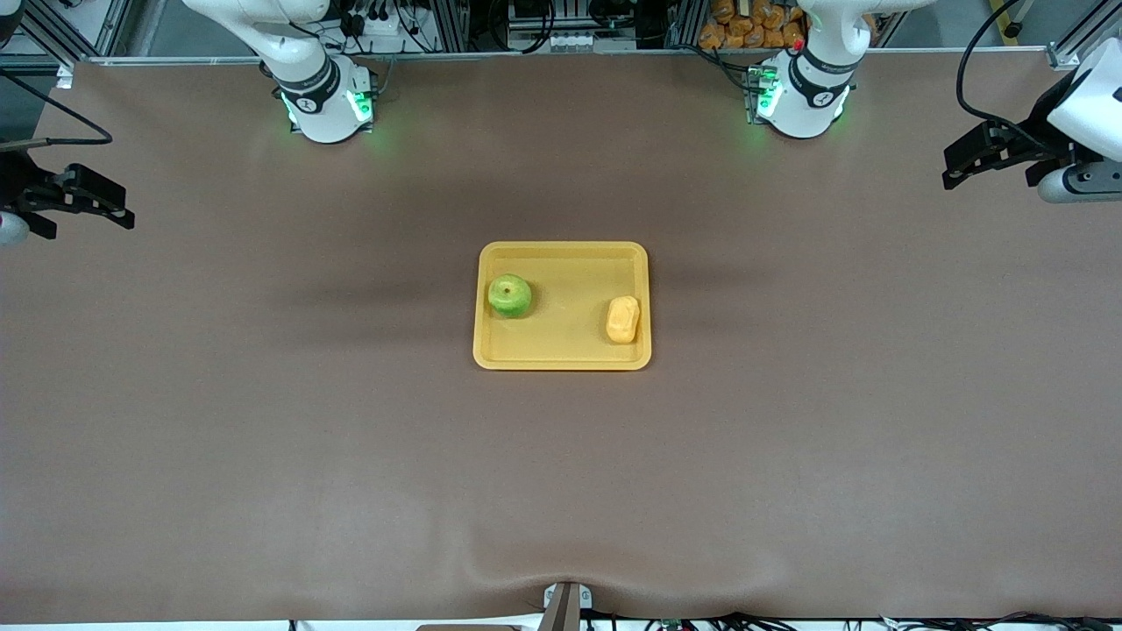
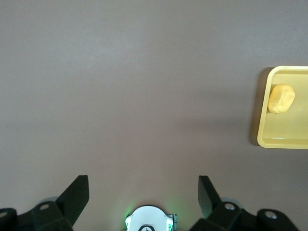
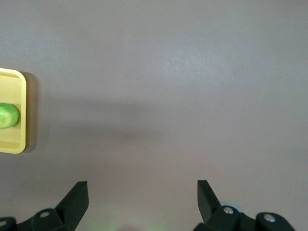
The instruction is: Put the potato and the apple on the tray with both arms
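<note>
**Front view: both fruits on tray, arms parked**

Front view, I read across. Right gripper hangs over the table's right-arm end, fingers spread, holding nothing. Tray lies mid-table. Apple rests in it toward the right arm's end; potato rests toward the left arm's end, slightly nearer the camera. Left gripper hangs over the left-arm end, fingers spread and empty. Both arms wait.

No readable txt, labels, brands or nos. anywhere; small dark marks on arm bases too tiny to read.
</note>
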`<state>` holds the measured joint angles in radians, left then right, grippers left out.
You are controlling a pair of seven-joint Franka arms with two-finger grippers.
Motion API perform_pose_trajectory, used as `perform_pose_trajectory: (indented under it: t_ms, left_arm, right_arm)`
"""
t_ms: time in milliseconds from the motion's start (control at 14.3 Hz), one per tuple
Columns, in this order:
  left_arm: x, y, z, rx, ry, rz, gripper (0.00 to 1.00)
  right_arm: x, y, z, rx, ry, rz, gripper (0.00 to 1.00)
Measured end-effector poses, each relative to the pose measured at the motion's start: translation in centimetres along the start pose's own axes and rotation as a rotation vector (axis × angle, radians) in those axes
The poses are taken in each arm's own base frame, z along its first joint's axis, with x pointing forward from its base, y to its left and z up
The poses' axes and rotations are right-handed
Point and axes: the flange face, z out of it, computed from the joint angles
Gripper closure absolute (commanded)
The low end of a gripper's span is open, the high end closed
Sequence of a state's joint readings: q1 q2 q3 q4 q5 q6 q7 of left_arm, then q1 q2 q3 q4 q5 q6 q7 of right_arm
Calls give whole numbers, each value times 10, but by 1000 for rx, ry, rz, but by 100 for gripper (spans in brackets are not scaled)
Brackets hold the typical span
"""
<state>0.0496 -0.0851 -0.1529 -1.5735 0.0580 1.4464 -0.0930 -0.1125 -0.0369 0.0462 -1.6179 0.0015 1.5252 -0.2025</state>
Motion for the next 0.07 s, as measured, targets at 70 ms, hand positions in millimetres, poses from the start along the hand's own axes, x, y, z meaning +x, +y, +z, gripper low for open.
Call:
perform_pose_trajectory:
  t_ms: [70]
  left_arm:
    - [0, 0, -2, -1, 5, -1, 0]
  right_arm:
    - [0, -1, -3, -2, 8, -2, 0]
